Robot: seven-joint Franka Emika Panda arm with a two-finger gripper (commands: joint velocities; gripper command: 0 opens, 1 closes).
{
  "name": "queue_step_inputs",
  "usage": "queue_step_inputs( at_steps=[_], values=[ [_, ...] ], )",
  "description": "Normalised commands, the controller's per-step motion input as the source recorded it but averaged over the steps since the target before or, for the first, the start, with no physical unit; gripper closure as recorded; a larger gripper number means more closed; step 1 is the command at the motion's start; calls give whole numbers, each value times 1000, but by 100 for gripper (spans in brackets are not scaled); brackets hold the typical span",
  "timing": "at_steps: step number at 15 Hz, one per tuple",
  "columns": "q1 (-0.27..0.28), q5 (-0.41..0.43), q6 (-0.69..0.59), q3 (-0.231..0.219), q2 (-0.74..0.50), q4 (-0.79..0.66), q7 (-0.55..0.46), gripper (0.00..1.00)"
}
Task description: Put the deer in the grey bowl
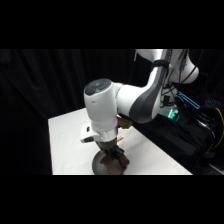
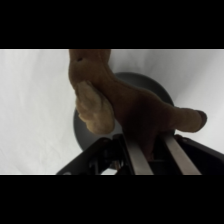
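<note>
end effector gripping deer, seemingly over grey bowl

The deer, clamped between the fingers of the gripper, is soft plush cloth: a short, matt, slightly fuzzy nap, brown on the body, with a paler, coarser-looking tan patch to the left of the fingers. The fingers present as flat, smooth, pale metal-like strips with a dull sheen. The black linkage flanking them appears as hard plastic or coated metal with a faint gloss. Directly beneath the gripper, the grey bowl has a smooth, dark, semi-gloss rim. The table surrounding it is smooth, matt white. The arm above the gripper has a glossy white moulded shell.
</note>
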Motion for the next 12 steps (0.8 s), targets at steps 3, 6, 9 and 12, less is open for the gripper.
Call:
queue_step_inputs(
  at_steps=[3,6,9,12],
  values=[
    [-49,-77,-93,-8,-81,-24,-67,21],
    [-81,-24,-261,26,-109,61,-157,0],
    [-78,-9,-422,32,-166,138,-181,0],
    [-59,-29,-485,5,-264,168,-129,0]
  ],
)
